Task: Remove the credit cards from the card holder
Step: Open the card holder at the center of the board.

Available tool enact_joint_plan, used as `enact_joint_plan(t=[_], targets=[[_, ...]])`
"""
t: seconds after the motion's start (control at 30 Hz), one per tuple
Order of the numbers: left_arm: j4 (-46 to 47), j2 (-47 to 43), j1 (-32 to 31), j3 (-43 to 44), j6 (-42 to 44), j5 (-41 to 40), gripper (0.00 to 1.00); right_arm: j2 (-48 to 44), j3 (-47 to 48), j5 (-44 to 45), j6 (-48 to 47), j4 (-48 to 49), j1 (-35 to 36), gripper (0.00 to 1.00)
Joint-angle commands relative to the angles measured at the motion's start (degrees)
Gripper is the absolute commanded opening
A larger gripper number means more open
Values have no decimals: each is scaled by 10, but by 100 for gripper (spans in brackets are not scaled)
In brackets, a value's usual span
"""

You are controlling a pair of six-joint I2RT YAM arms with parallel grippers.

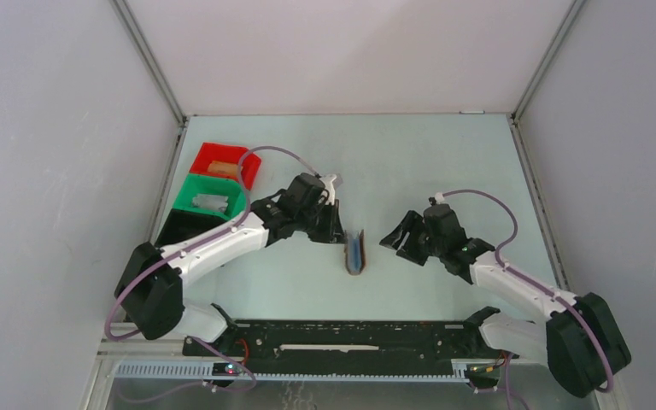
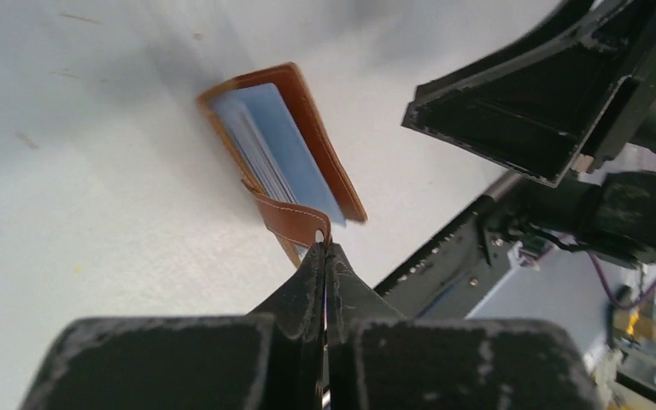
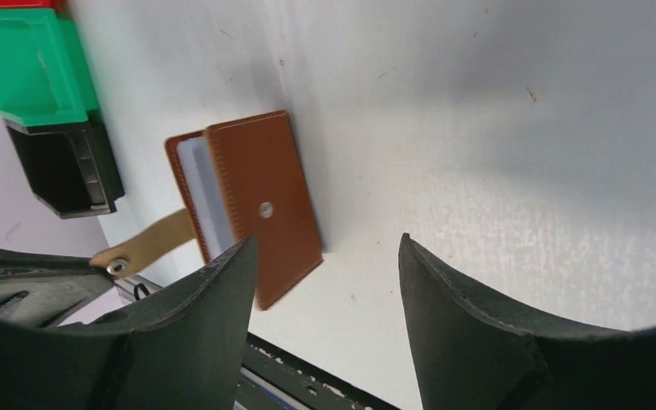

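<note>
The brown leather card holder (image 1: 355, 254) stands on its edge mid-table, its two panels slightly apart. It also shows in the left wrist view (image 2: 307, 128) and the right wrist view (image 3: 265, 196). Pale blue-grey layers (image 2: 278, 145) show between the panels; I cannot tell credit cards from pockets. My left gripper (image 2: 325, 248) is shut on the tip of the strap tab (image 2: 295, 218), just left of the holder (image 1: 339, 231). My right gripper (image 3: 326, 241) is open and empty, a little to the right of the holder (image 1: 395, 242), not touching it.
Red bin (image 1: 225, 162), green bin (image 1: 209, 196) and black bin (image 1: 190, 226) stand in a row at the left edge. A black rail (image 1: 342, 335) runs along the table's near edge. The enclosure walls close off the back and sides.
</note>
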Motion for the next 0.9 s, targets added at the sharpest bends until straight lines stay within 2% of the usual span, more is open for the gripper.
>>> enact_joint_plan(t=[0.0, 0.13, 0.3, 0.4, 0.7, 0.87], targets=[[39, -17, -9, 39, -20, 87, 0, -43, 9, 18, -15, -32, -1, 70], [18, -13, -7, 35, -9, 64, 0, -45, 10, 18, -12, -26, -2, 68], [6, -27, -2, 3, -5, 38, 0, -35, 10, 5, -14, -6, 5, 54], [-9, -42, 9, -25, -3, 11, 0, -22, 13, 1, -21, 3, 10, 49], [-28, -63, 53, -104, -18, -66, 0, 82, 74, -9, -67, 6, 33, 40], [-38, -32, 74, -115, -35, -101, 0, 133, 122, -23, -114, -13, 14, 41]])
